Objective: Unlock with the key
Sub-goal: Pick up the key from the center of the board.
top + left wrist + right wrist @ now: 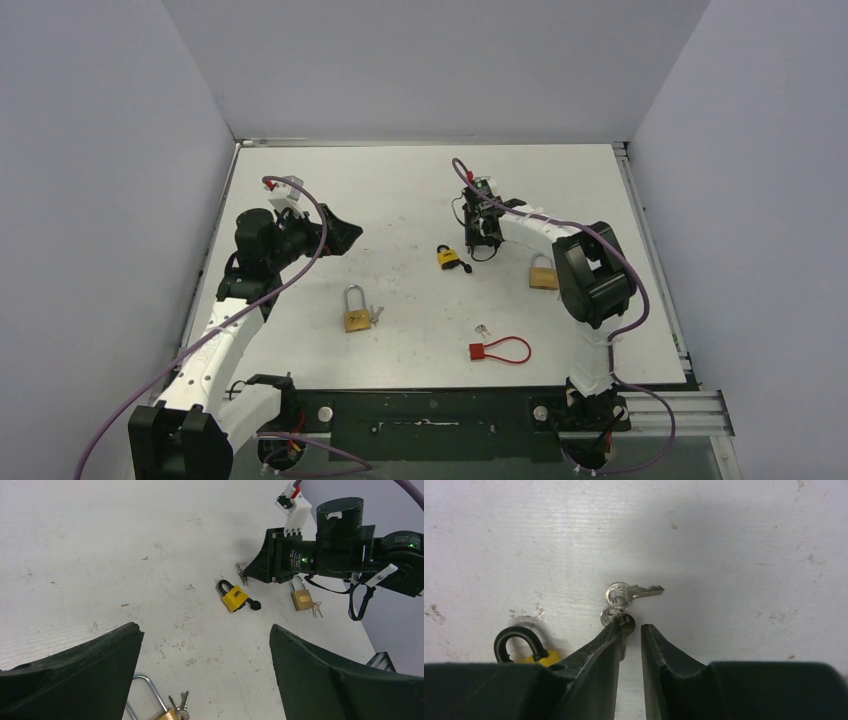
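Plainly the keys (pixel 624 596), lying flat just beside the yellow padlock (pixel 234 598), are light, thin, stiff and slippery, best nipped by the round bow, where the right gripper (pixel 630 628) sits nearly closed, pinching or not I cannot tell, while the left gripper (pixel 205 636) gapes empty.

A white, scuffed table (pixel 400 180) fills the frame's middle, enclosed by plain pale lavender-grey walls (pixel 100 150) left, behind, right.
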`<action>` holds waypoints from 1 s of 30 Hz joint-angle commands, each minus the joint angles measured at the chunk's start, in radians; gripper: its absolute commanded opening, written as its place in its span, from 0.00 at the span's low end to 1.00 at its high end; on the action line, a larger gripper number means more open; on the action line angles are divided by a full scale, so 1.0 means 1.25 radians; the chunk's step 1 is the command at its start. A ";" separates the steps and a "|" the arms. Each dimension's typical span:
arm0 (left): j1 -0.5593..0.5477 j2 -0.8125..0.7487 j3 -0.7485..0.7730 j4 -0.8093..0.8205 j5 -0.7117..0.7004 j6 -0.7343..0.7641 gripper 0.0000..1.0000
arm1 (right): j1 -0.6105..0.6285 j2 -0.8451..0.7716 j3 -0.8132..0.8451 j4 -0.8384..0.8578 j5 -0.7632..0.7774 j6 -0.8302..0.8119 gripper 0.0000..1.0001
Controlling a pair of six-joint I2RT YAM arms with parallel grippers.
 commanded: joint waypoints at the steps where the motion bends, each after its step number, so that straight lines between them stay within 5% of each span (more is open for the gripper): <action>1: 0.001 -0.003 0.005 0.026 0.000 0.015 0.97 | -0.013 -0.058 -0.004 -0.037 -0.022 -0.017 0.24; 8: 0.002 -0.003 0.004 0.027 0.001 0.012 0.97 | -0.020 -0.041 -0.013 -0.012 -0.066 -0.008 0.47; 14: 0.001 -0.001 0.003 0.030 0.002 0.010 0.97 | -0.020 -0.015 0.004 0.006 -0.067 -0.015 0.50; 22: 0.001 -0.001 0.001 0.028 0.000 0.009 0.97 | -0.003 0.044 0.056 -0.041 -0.014 -0.024 0.44; 30: 0.001 0.002 0.000 0.028 0.001 0.007 0.97 | 0.000 0.043 0.058 -0.062 -0.019 -0.005 0.21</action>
